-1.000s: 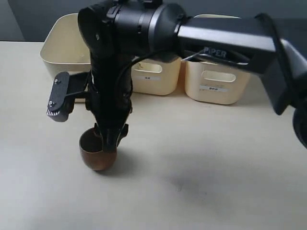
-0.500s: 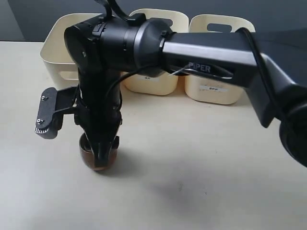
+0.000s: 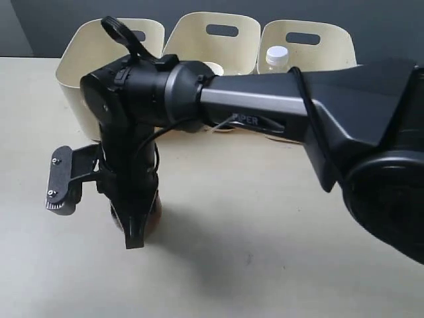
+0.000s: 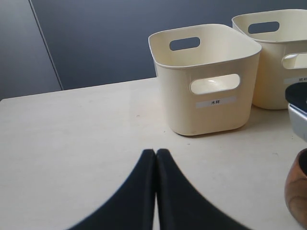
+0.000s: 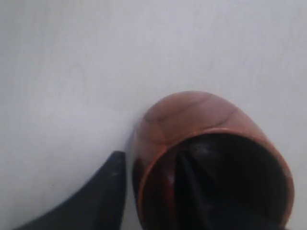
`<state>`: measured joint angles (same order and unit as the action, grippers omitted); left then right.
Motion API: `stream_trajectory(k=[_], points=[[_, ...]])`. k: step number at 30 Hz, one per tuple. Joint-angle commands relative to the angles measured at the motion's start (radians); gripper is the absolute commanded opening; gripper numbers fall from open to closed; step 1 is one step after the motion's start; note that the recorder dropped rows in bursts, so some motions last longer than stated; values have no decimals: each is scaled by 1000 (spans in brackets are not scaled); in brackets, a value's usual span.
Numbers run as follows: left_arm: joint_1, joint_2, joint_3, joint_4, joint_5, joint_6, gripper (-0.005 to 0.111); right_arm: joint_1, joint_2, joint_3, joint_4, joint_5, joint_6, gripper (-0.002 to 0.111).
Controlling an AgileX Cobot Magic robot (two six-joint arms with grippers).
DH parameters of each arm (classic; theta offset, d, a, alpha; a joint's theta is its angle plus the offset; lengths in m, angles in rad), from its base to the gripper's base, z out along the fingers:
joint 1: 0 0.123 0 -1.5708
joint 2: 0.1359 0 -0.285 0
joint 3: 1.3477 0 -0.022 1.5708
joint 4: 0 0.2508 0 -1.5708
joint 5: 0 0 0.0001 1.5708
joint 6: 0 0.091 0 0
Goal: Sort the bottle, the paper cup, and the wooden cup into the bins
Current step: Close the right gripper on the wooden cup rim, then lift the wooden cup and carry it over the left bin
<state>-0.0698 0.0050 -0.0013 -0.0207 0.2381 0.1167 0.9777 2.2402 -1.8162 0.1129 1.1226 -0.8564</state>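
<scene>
Three cream-yellow bins [image 3: 192, 33] stand in a row at the back. The bottle [image 3: 277, 56] stands in the right bin, and its white cap pokes up. The round, red-brown wooden cup [image 5: 192, 112] sits on the table [image 3: 265, 232] in front of the left bin. It is dark inside.

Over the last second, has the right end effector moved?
Yes. Right end effector dropped lower, away from the bins, straddling the wooden cup.

Tabletop [image 3: 265, 265] open at front right and at far left; right arm [image 3: 265, 109] slants across before the three bins [image 3: 73, 66], covering most of their fronts, rims showing above it, wrist planted over the wooden cup [image 5: 192, 115].
</scene>
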Motion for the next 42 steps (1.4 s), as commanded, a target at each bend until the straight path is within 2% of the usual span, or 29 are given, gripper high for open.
stream_trajectory(k=[1, 10, 19, 28, 42], points=[[-4, -5, 1, 2, 0, -2, 0, 0, -2, 0, -14, -17, -43, 0], [-4, -5, 1, 2, 0, -2, 0, 0, -93, -91, -38, -63, -45, -1], [-4, -5, 1, 2, 0, -2, 0, -11, -115, -367, -34, -97, -19, -1], [-4, -5, 1, 2, 0, -2, 0, -118, -45, -608, -56, -217, 207, -1], [-4, -5, 1, 2, 0, -2, 0, -222, 156, -625, -21, -397, 268, -1]])
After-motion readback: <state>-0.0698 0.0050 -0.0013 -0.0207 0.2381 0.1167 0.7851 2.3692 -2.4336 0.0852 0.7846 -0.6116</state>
